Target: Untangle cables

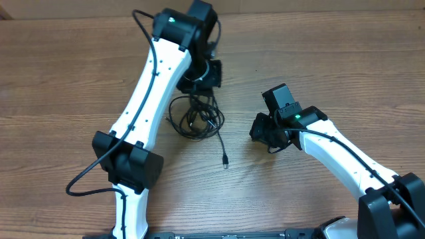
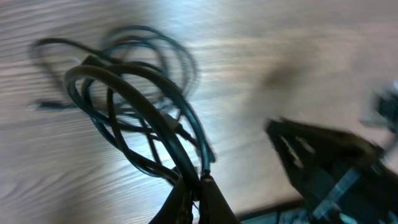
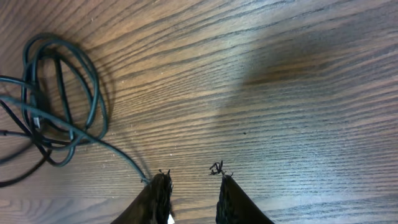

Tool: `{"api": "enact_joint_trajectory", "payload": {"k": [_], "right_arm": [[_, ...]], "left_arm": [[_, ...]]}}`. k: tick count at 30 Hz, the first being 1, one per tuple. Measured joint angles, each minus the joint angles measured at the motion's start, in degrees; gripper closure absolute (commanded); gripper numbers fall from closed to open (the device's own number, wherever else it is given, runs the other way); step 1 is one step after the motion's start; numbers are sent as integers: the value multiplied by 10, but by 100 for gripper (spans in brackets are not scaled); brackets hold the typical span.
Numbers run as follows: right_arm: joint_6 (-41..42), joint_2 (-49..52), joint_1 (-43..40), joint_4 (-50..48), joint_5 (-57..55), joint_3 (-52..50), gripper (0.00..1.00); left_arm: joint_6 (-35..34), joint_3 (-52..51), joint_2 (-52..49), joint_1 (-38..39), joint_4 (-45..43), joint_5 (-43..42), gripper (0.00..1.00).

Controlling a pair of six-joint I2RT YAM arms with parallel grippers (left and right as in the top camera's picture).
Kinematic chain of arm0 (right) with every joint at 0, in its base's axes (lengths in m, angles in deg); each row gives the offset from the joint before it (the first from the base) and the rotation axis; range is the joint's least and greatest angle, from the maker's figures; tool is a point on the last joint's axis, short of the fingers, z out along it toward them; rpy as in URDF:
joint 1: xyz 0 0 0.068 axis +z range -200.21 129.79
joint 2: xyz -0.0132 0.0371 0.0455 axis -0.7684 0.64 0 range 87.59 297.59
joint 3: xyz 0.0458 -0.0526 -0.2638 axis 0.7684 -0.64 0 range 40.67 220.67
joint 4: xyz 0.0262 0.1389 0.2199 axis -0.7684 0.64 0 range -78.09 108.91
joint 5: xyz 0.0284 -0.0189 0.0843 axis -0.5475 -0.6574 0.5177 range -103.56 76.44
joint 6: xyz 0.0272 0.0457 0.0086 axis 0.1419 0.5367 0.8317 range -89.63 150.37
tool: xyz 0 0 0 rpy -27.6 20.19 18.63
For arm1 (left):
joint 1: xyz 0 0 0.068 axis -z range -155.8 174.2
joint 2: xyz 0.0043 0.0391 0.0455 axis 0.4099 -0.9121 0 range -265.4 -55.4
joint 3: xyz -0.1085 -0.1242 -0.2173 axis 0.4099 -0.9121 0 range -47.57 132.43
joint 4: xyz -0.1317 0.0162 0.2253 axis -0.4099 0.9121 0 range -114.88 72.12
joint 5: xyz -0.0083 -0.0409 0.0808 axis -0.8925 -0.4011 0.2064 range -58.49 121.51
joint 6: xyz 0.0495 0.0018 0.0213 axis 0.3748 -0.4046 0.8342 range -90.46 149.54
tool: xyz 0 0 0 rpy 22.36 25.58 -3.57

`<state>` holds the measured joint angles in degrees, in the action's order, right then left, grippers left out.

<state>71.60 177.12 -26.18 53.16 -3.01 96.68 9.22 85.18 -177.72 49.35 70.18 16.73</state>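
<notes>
The cables lie as a loose black coil on the wooden table, and one strand trails down to a small plug. My left gripper hangs over the coil's far edge. In the left wrist view it is shut on a cable loop, and the blurred coil fans out beyond it. My right gripper stands right of the coil, apart from it. In the right wrist view it is open with bare wood in the gap. A strand of the cables runs up to its left fingertip.
The left arm stretches diagonally over the table's left half. The right arm comes in from the lower right. In the left wrist view the right gripper shows dark and blurred at the right.
</notes>
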Motion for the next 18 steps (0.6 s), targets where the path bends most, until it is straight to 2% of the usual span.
{"api": "enact_joint_trajectory", "payload": {"k": [5,12,18], "right_arm": [[-21,0,0,18,2,-1,70],[-29,0,0,34,2,-2,71],[-33,0,0,30,2,-2,70]], "left_arm": [[26,2,0,11,14,-42,96],[30,57,15,-25,16,-126,96],[30,119,116,-45,7,-118,96]]}}
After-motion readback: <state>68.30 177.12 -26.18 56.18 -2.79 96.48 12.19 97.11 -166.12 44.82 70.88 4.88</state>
